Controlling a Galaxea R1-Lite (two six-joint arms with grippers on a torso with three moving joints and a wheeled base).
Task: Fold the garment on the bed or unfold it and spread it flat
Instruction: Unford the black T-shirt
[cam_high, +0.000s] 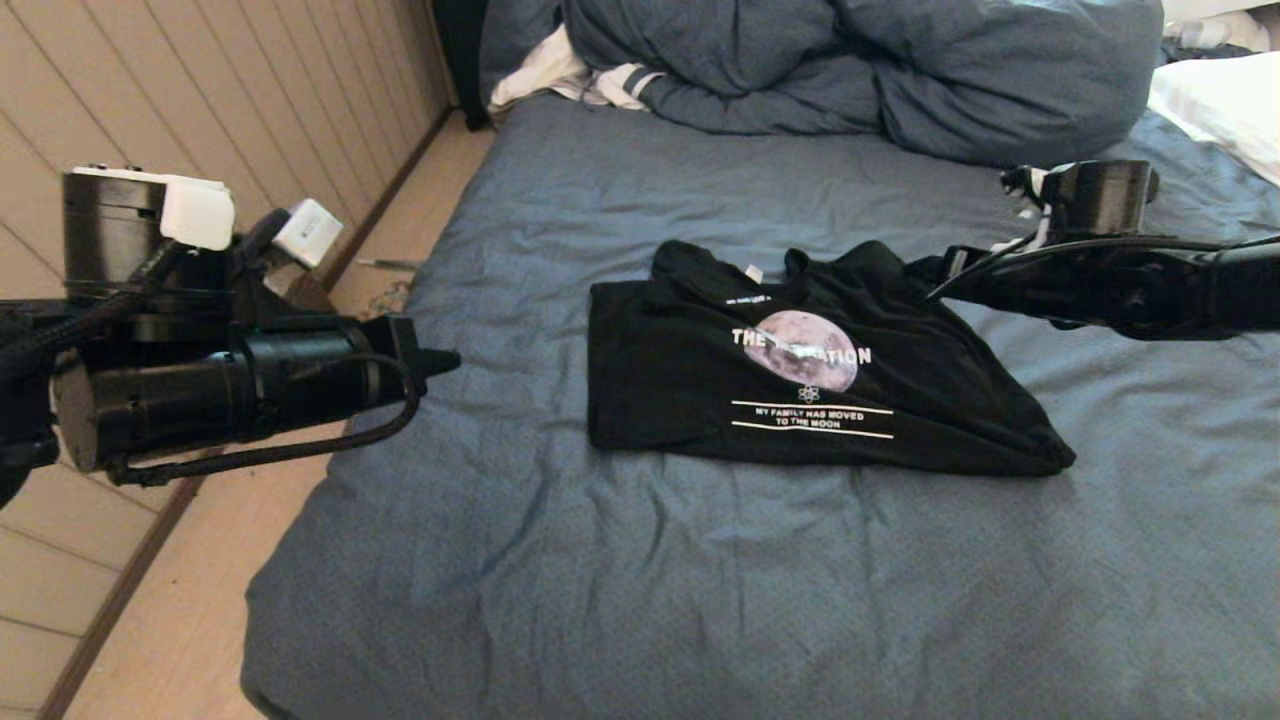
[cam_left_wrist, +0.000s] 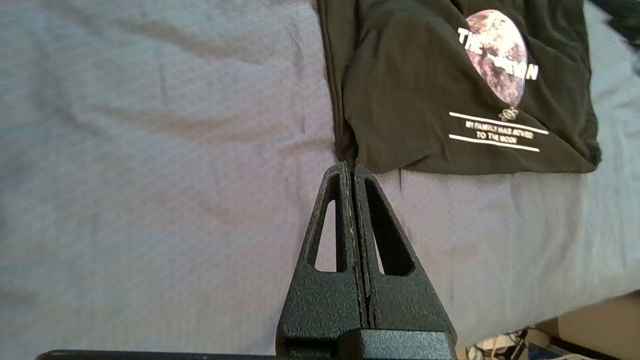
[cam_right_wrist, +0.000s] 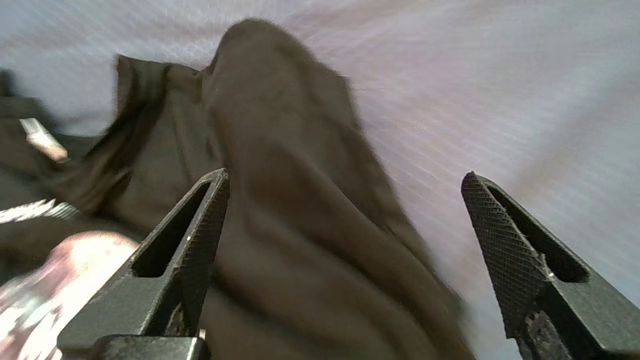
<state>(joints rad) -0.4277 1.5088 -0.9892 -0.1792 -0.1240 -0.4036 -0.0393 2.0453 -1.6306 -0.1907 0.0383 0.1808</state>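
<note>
On the bed (cam_high: 500, 560) lies the black T-shirt (cam_high: 690, 380), partly folded, with its moon print facing up. Left gripper (cam_left_wrist: 352, 167) hangs just beside the shirt's near corner, jaws shut and holding nothing. Right gripper (cam_right_wrist: 345, 200) sits over the shirt's far side, jaws wide open.

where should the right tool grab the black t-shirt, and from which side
Probably the raised fold at the black t-shirt's right shoulder, coming from above on the right. That ridge stands up off the bed, and the open right tool already straddles it; the rest lies flat.
</note>
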